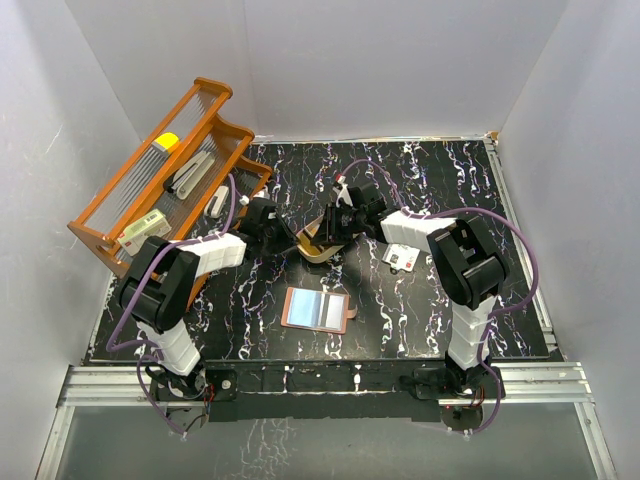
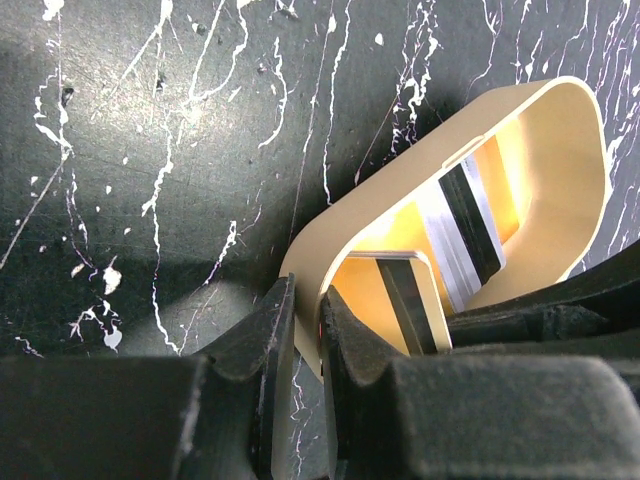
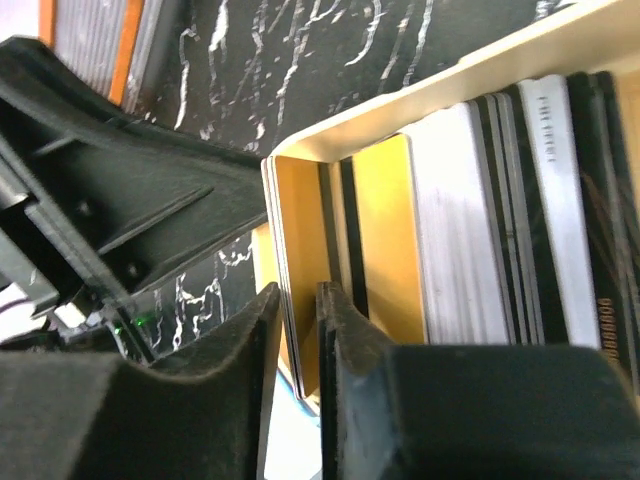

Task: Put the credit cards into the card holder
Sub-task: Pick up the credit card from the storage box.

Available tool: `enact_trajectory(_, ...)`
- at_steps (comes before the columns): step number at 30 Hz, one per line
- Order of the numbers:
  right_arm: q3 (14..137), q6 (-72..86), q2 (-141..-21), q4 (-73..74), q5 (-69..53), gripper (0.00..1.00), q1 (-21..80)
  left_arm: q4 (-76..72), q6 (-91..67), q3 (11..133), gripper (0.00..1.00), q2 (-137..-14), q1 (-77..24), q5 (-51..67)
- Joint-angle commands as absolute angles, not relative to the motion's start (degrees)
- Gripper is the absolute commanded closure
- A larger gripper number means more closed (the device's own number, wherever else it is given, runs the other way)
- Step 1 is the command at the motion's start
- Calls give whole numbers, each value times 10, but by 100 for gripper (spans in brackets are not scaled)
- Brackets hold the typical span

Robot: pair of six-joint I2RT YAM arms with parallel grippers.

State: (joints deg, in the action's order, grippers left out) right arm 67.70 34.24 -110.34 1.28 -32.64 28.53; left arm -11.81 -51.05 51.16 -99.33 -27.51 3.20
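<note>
Tray point(image 2: 400, 197), tan and oval, is filled with credit cards point(image 2: 465, 235) stood on edge. Its wall is pinched tight by left tool point(image 2: 305, 300). Right tool point(image 3: 300, 300) is narrowed about orange card point(image 3: 300, 250); firm hold cannot be told. Opened card holder point(image 1: 317, 308) is laid on tabletop point(image 1: 400, 320), clear of tray.

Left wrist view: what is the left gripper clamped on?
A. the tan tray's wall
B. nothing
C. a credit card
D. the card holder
A: the left gripper pinches the wall of the tan tray, one finger outside and one inside.
</note>
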Motion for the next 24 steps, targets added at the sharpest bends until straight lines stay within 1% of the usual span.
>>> enact_trajectory(1,678,314,-1078,45,-267,86,287,-105,-519,499,100,-968,-277,42)
enact_trajectory(3,682,305,-1071,56,-254,93,287,-104,-518,499,100,-964,-277,45)
enact_trajectory(6,689,293,-1055,75,-225,98,287,-103,-518,499,98,-957,-277,46)
enact_trajectory(8,690,287,-1041,80,-206,100,287,-102,-518,501,97,-953,-277,46)
enact_trajectory(13,687,277,-1016,80,-188,100,287,-85,-511,510,95,-948,-276,46)
enact_trajectory(20,693,271,-1001,82,-199,100,287,-58,-507,526,74,-899,-277,60)
enact_trajectory(21,694,272,-992,82,-200,100,286,-50,-507,531,69,-884,-277,61)
enact_trajectory(24,695,272,-967,86,-208,100,282,-28,-505,544,58,-852,-277,66)
